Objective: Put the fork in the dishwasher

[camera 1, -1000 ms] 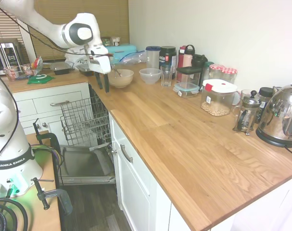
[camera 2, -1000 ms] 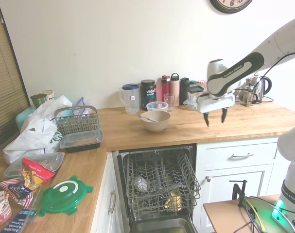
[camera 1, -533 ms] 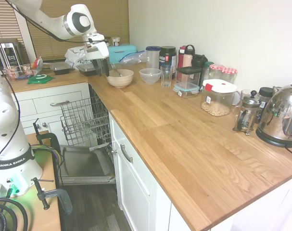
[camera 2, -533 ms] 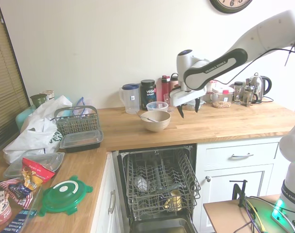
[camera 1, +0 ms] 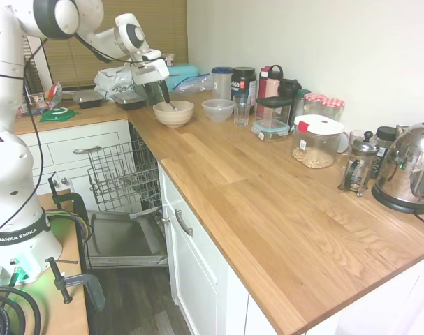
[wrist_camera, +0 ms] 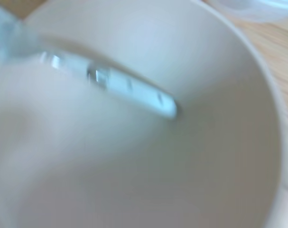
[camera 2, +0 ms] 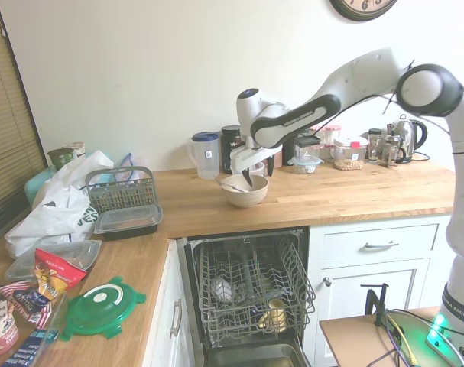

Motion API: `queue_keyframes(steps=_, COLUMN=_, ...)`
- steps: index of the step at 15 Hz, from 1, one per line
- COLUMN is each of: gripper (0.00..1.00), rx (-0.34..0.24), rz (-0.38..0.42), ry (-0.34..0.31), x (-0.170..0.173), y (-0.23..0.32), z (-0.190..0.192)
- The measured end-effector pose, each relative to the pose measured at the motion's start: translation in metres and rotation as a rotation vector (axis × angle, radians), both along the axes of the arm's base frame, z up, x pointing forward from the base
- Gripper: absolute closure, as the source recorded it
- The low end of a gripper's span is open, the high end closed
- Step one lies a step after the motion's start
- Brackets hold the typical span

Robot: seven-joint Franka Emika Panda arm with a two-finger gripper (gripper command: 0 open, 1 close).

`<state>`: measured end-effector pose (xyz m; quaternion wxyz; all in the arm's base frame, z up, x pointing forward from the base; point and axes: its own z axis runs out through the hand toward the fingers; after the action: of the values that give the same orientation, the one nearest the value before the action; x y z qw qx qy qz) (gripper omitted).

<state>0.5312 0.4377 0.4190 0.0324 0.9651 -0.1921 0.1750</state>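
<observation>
Since the earlier frames the gripper has been swinging across the counter and is now hanging right over the bowl, its fingers spread apart and holding nothing. The fork is lying inside that bowl, its head leaning on the rim; the wrist view is showing it blurred against the bowl's inner wall. Below the counter, the dishwasher is standing open with its rack pulled out.
</observation>
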Motion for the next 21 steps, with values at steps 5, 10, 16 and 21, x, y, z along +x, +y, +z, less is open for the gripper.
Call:
queue_keyframes(steps=5, gripper=0.0, rx=0.071, rz=0.116, ry=0.046, x=0.061, y=0.018, z=-0.034)
queue_keyframes(steps=10, gripper=1.0, rx=0.095, rz=0.155, ry=0.071, x=0.084, y=0.031, z=-0.053)
queue_keyframes(steps=16, gripper=1.0, rx=0.097, rz=0.159, ry=0.067, x=0.088, y=0.035, z=-0.054)
queue_keyframes(steps=21, gripper=1.0, rx=0.1, rz=0.165, ry=0.055, x=0.086, y=0.037, z=-0.046)
